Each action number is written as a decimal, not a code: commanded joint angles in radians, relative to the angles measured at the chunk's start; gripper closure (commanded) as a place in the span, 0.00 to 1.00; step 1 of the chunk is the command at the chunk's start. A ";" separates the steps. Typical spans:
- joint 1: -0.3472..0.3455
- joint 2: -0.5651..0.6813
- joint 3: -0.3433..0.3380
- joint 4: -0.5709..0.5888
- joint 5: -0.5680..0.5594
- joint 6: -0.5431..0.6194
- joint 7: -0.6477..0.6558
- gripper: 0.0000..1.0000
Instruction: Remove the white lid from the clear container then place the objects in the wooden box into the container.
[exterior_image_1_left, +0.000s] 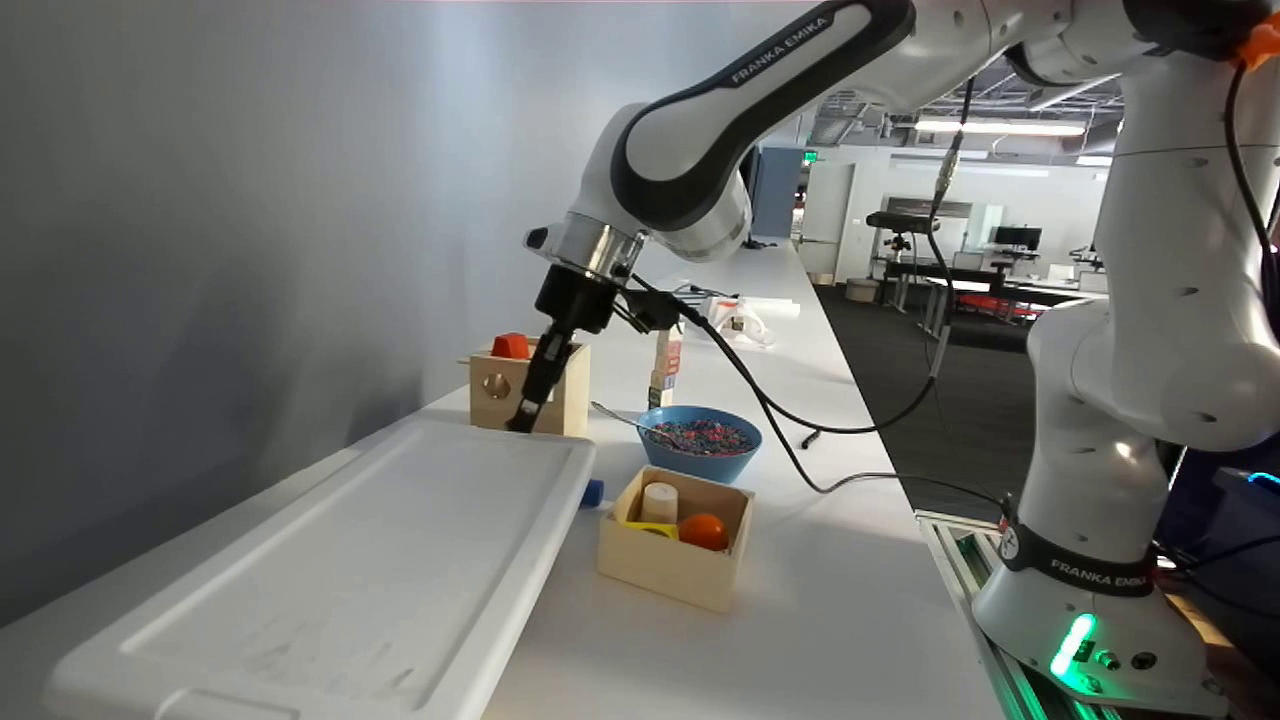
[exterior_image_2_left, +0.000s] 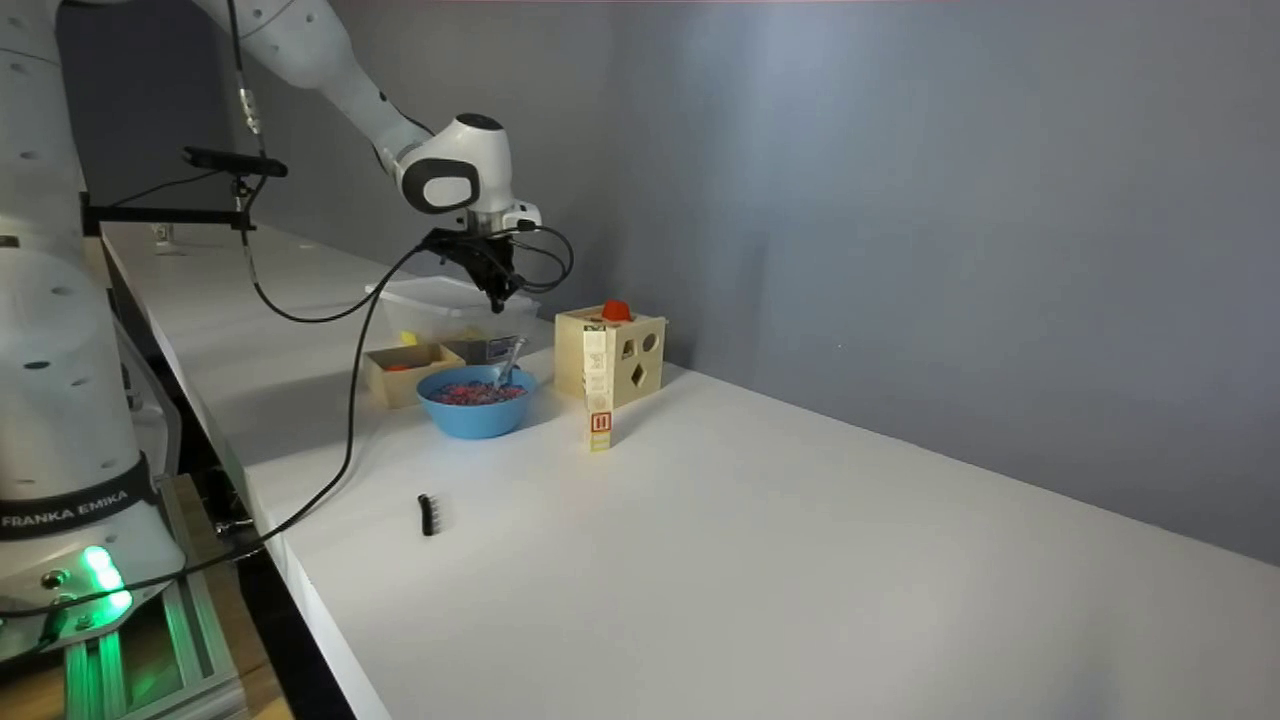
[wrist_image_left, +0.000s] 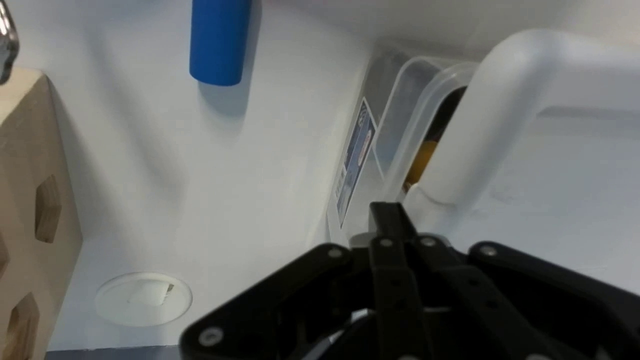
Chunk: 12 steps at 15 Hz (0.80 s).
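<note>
By the lid (wrist_image_left: 530, 165), claw (wrist_image_left: 395, 220) pressed together, contact unclear; lid offset over the container (wrist_image_left: 390, 145), part of the opening exposed; orange, yellow and pale objects (exterior_image_1_left: 703, 531) inside the small box (exterior_image_1_left: 650, 575) on the bench (exterior_image_1_left: 830, 620).

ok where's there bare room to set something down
Biggest bare patch: table between black toothed piece, block stack and wall. Smaller: between wooden box and table edge. Crowded: around the blue bowl, near wooden box and shape sorter.

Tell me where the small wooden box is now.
In an exterior view, the small wooden box sits right of the white lid, just in front of the blue bowl.
</note>
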<state>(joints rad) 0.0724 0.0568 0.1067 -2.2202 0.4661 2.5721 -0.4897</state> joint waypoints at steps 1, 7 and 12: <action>0.008 -0.053 0.007 -0.051 -0.068 0.046 0.041 1.00; 0.021 -0.096 0.003 -0.074 -0.086 0.089 0.037 1.00; 0.022 -0.084 -0.001 -0.081 -0.130 0.084 0.065 1.00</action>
<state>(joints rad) 0.0865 -0.0149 0.1112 -2.2770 0.3833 2.6458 -0.4656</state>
